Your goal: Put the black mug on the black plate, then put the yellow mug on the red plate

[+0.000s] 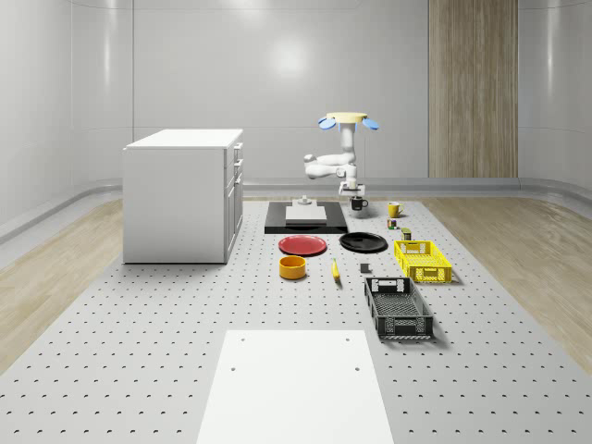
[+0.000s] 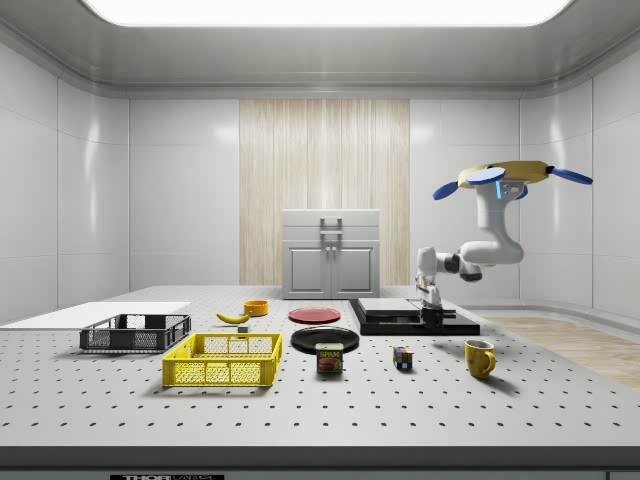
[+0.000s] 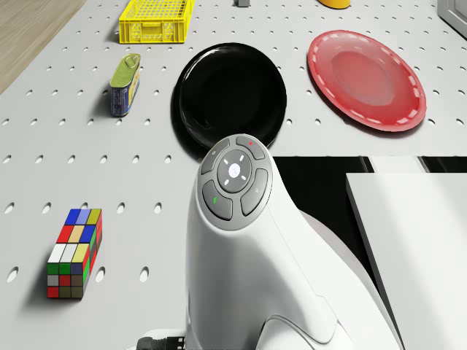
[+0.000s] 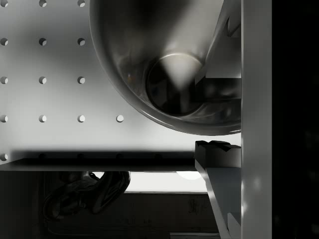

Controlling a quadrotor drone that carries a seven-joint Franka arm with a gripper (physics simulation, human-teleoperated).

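The black mug [image 1: 358, 203] is gripped at its rim by the tool [image 1: 355, 194], whose fingers [image 4: 219, 152] are closed; the drone [image 1: 349, 119] is hovering above.

Perforated grey table [image 1: 139, 314] is carrying: white cabinet [image 1: 183, 194] standing far left; black slab [image 1: 305, 220] lying far centre; red plate [image 1: 303, 245] and black plate [image 1: 363, 242] sitting side by side; orange bowl [image 1: 293, 267], banana [image 1: 335, 269]; yellow crate [image 1: 423, 260], black crate [image 1: 398, 307] lying right; yellow mug [image 1: 394, 210] standing far right; white sheet [image 1: 294, 387] lying nearest.
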